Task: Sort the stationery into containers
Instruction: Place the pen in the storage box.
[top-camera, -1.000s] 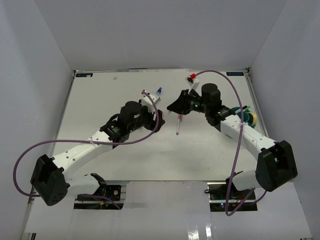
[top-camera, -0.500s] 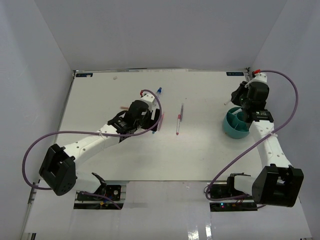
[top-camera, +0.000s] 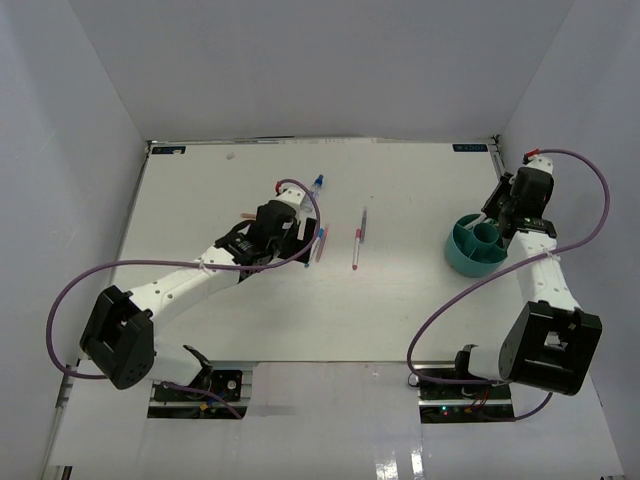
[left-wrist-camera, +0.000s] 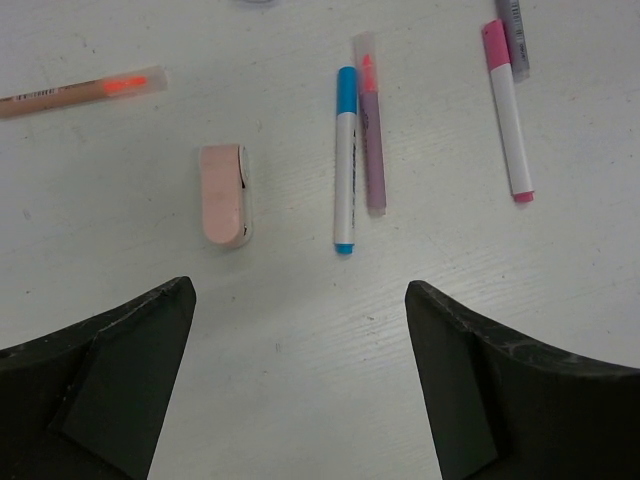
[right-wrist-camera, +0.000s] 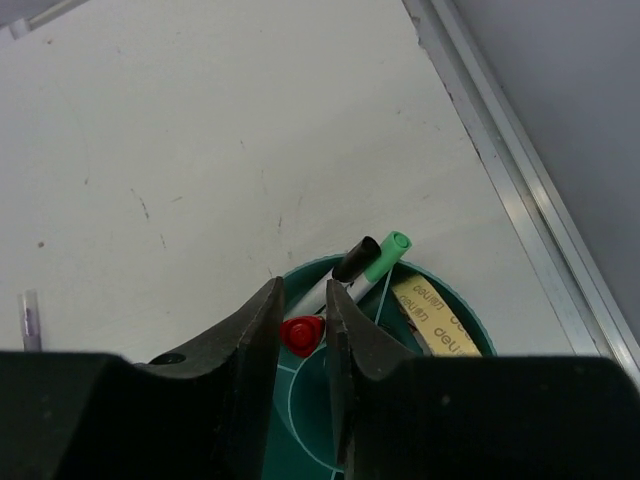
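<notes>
My right gripper (right-wrist-camera: 303, 297) hangs over the teal bowl (right-wrist-camera: 428, 270), its jaws close around a red-capped pen (right-wrist-camera: 301, 335) seen end-on. In the bowl lie a green-capped pen (right-wrist-camera: 386, 254), a black-capped pen (right-wrist-camera: 355, 260) and a yellowish tape ring (right-wrist-camera: 436, 316). From above, that gripper (top-camera: 503, 213) is at the bowl's (top-camera: 462, 258) far rim. My left gripper (left-wrist-camera: 298, 300) is open above the table. Ahead of it lie a pink stapler (left-wrist-camera: 222, 195), a blue-capped pen (left-wrist-camera: 345, 160), an orange-capped pen (left-wrist-camera: 371, 130) and a pink pen (left-wrist-camera: 507, 112).
An orange pen (left-wrist-camera: 80, 92) lies at the far left and a grey pen (left-wrist-camera: 512, 35) at the far right of the left wrist view. A small blue-capped bottle (top-camera: 318, 183) stands behind the left gripper (top-camera: 305, 240). The table's raised edge (right-wrist-camera: 520, 190) runs just past the bowl.
The right arm swung from the table's middle to the bowl at the right, carrying the red-capped pen. The left gripper opened wide over the pens and stapler.
</notes>
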